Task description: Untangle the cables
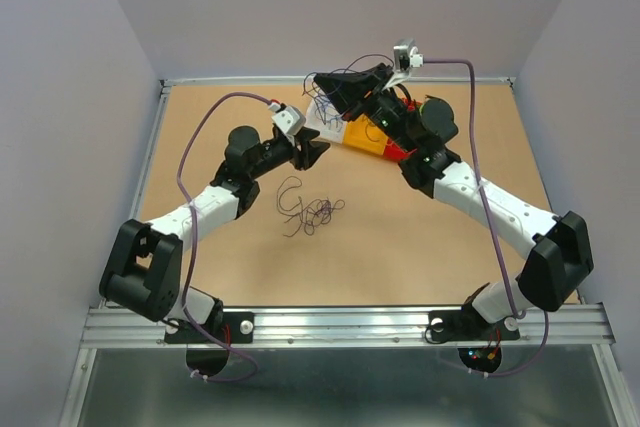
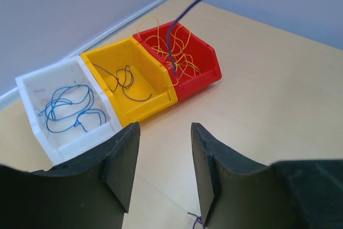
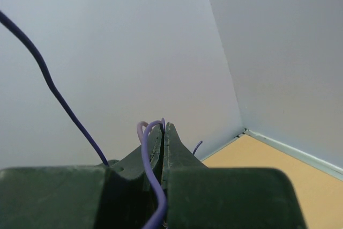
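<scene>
A loose tangle of thin dark cables [image 1: 308, 209] lies on the table in front of the arms. My right gripper [image 1: 322, 85] is raised above the bins and shut on a thin purple cable [image 3: 147, 154] that loops over its fingertips [image 3: 164, 128]. That purple strand [image 2: 198, 1] hangs down over the red bin. My left gripper [image 2: 163, 132] hovers well above bare table near the bins, jaws apart with nothing between them. A small purple wire end [image 2: 195, 219] lies by its right finger.
Three bins stand in a row at the back. The white bin [image 2: 32, 87] holds blue wires [image 2: 69, 105], the yellow bin [image 2: 155, 73] dark wires [image 2: 124, 81], the red bin [image 2: 211, 60] orange wires [image 2: 179, 52]. Walls enclose the table on three sides.
</scene>
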